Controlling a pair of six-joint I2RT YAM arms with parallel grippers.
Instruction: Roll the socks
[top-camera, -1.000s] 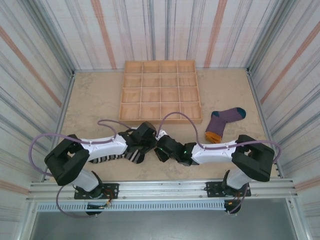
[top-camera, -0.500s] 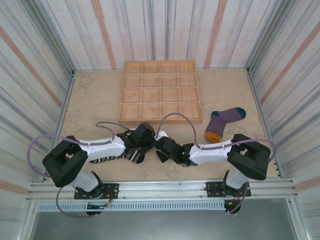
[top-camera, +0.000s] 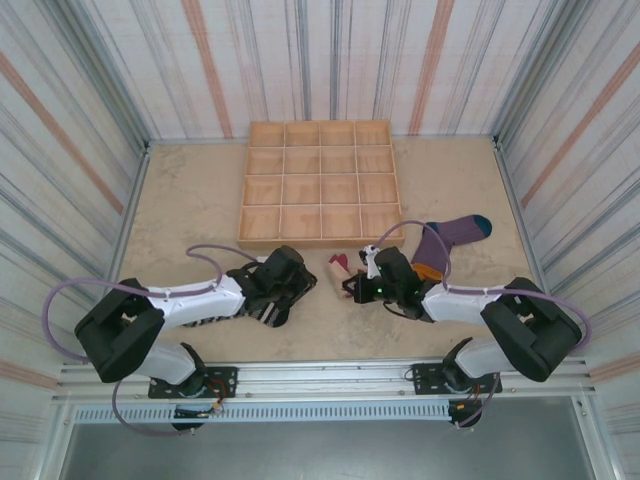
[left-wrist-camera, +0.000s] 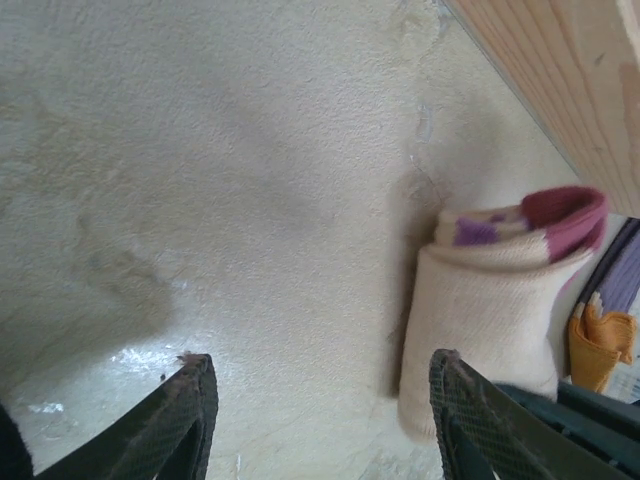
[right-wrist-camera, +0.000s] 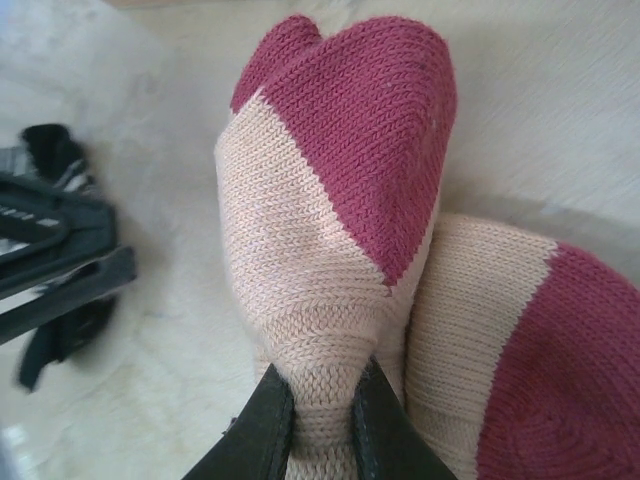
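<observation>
Plenty of bare worktop (top-camera: 190, 200) lies left of the wooden tray (top-camera: 320, 238). Just off its front edge, the right fingers (right-wrist-camera: 265, 430) pinch the bunched tan sock (right-wrist-camera: 330, 200) with its dark-red toe; the left fingers (left-wrist-camera: 180, 420) stand spread, empty.

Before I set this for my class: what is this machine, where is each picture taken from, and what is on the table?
Two robot arms, bolted at the near edge of the table, each end in a two-finger gripper. One picture looks down from above; two come from wrist cameras. On the table lie a compartmented wooden tray, a purple sock and a striped sock. The left gripper is open and empty. The right gripper is shut on a tan sock with a red toe.
</observation>
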